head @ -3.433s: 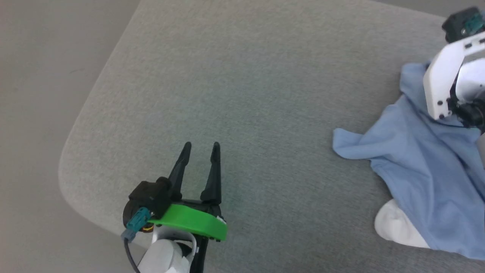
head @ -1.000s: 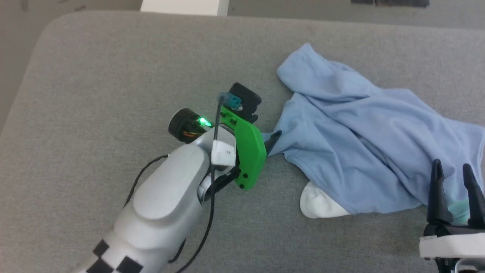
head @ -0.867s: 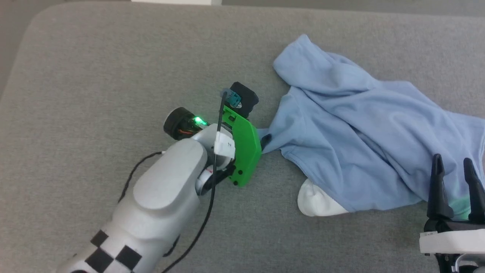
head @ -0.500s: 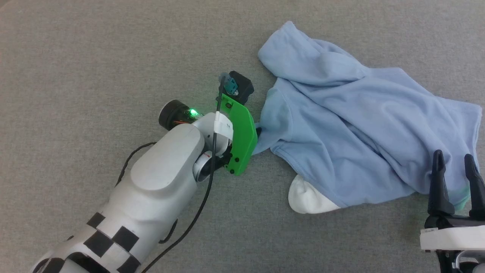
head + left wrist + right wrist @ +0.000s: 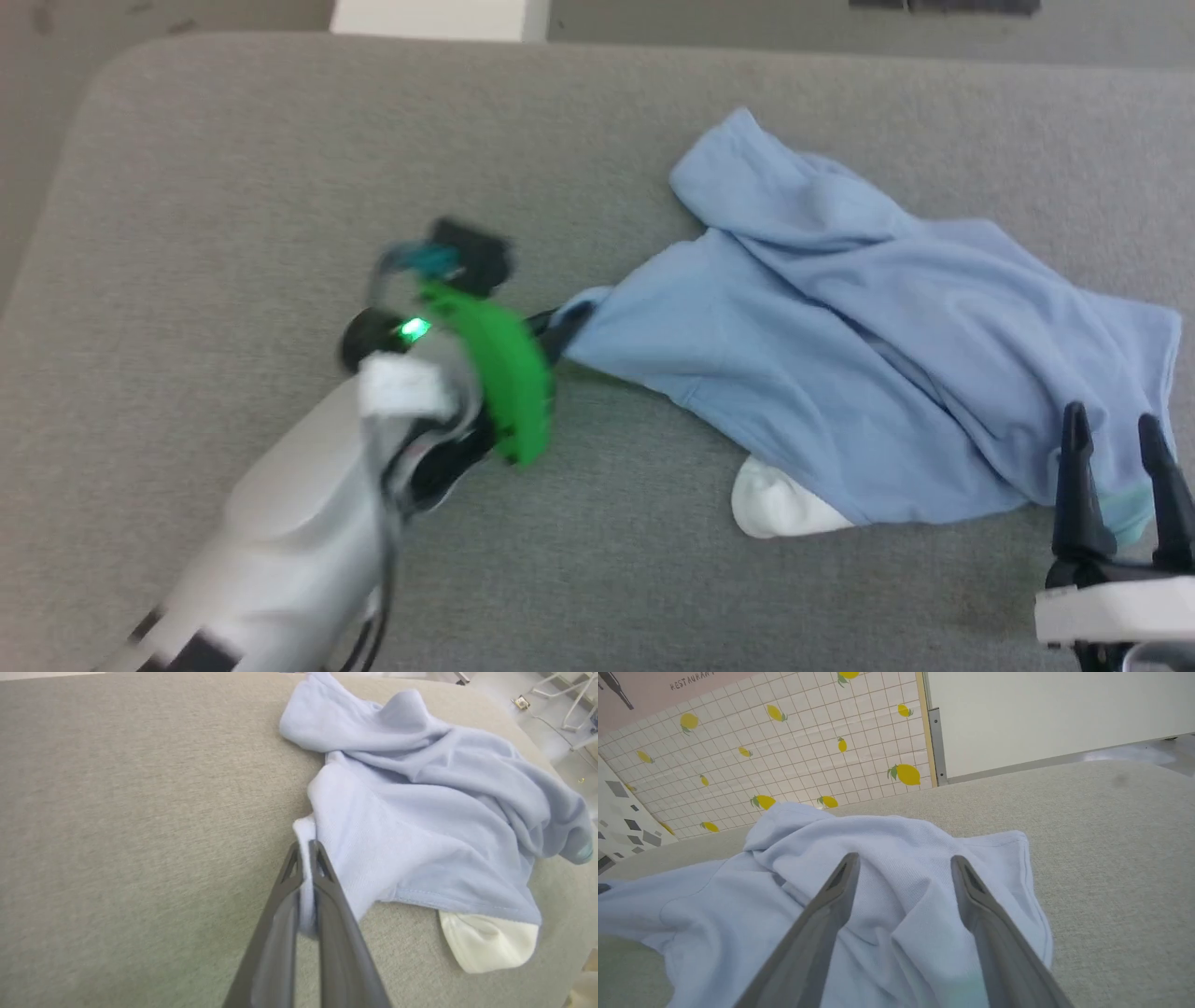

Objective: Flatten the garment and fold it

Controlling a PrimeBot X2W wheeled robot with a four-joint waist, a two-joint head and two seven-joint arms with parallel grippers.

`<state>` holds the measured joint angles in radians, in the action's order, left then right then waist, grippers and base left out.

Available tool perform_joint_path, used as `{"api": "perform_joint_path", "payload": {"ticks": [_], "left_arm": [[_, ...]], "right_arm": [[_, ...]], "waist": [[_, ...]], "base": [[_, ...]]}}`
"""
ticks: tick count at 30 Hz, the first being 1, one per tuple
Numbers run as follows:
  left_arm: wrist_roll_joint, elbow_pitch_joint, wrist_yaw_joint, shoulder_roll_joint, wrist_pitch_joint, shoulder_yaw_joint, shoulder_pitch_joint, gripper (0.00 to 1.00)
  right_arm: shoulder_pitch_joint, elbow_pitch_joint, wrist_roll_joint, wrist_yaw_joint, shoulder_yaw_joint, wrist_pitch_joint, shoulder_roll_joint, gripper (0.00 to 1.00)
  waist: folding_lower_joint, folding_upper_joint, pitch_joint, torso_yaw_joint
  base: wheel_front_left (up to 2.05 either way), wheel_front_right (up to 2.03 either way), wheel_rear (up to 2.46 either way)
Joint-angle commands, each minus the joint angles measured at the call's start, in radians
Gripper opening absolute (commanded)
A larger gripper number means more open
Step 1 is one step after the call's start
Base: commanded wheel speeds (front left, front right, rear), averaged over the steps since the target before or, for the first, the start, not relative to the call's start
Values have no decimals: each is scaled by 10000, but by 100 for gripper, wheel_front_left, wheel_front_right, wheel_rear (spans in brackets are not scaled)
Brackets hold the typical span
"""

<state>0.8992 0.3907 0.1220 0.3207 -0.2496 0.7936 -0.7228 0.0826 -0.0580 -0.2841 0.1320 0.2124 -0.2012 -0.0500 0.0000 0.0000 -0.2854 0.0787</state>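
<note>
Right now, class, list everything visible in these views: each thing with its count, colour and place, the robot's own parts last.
garment: one, light blue and white, crumpled on the right of the padded surface.
padded surface: one, grey, beneath the garment.
lemon-patterned wall: one, white tiles with yellow lemons, beyond the surface.
left gripper: one, dark fingers, shut on the garment's left edge.
right gripper: one, dark fingers, open, over the garment's near right corner.

Pale grey forearm (image 5: pixel 280 523), green wrist plate (image 5: pixel 495 373), black pincer fingers (image 5: pixel 1079 485)
</note>
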Motion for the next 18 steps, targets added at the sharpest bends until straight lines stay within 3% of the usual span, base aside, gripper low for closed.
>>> {"api": "perform_joint_path", "payload": {"ticks": [1,8,12,17,18], "left_arm": [[145,-356,-119,359,349,-211,657,0],[1284,-2751,-1642,1813,1743,-1446,4475,0],[2084,-3715,-2397,1976,2544,-2001,6679,0],[2131,-4050,-2719,1785,3022,-1907,7681,0],[2118,-4135,-2708,1713,3083,-1902,7654,44]], "right_arm": [[173,49,-92,-13,-2,26,-3,100],[466,58,-237,-13,-125,62,-3,100],[532,76,-232,-13,-90,90,-3,100],[549,99,-203,-13,-98,178,-3,100],[542,107,-213,-13,-115,201,-3,100]], "waist": [[0,0,738,626],[0,0,998,994],[0,0,1040,1170],[0,0,1147,1444],[0,0,1183,1491]], "base": [[0,0,0],[0,0,0],[0,0,0],[0,0,0],[0,0,0]]}}
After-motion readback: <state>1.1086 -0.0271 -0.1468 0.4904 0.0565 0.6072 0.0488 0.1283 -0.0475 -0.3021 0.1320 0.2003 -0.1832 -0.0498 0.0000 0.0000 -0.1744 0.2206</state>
